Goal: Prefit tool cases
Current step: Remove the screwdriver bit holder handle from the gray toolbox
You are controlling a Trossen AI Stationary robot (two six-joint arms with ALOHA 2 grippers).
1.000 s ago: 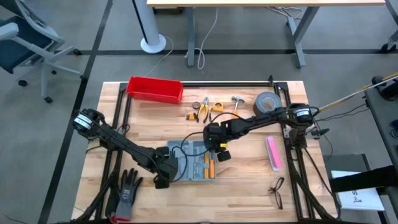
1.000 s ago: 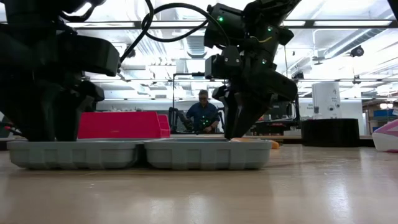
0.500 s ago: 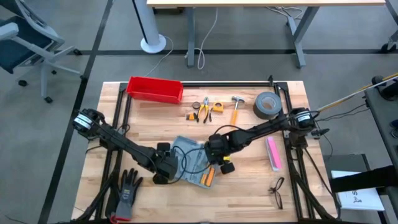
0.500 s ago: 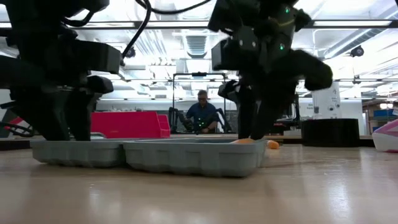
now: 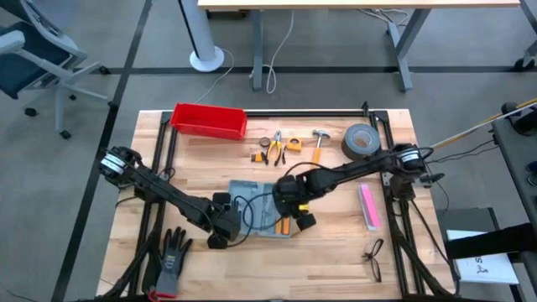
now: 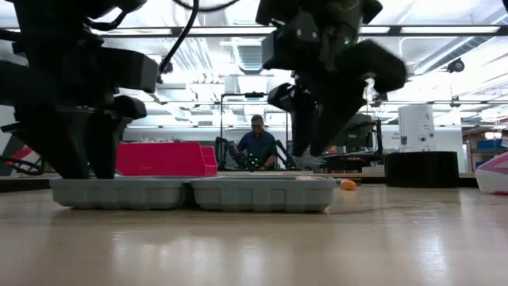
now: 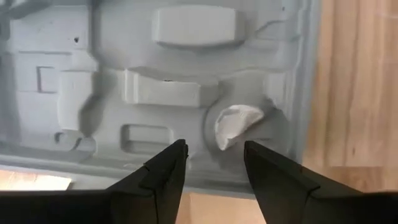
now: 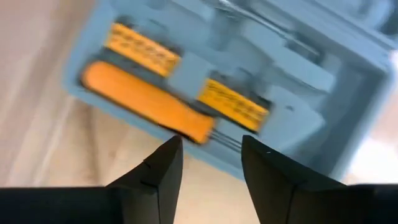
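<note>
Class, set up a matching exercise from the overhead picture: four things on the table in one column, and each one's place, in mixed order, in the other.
Things:
1. red bin
2. tape roll
3. glove
4. case

Places:
A. table centre, between both arms
B. near left corner
C. far left edge
D. far right, beside the hammer

Pairs: 1-C, 2-D, 3-B, 4-A

tool case (image 5: pixel 256 205): matt grey moulded plastic, smooth. table (image 5: pixel 336 252): pale wood planks, slight sheen. red bin (image 5: pixel 209 120): glossy plastic. glove (image 5: pixel 173 252): dark cloth.
</note>
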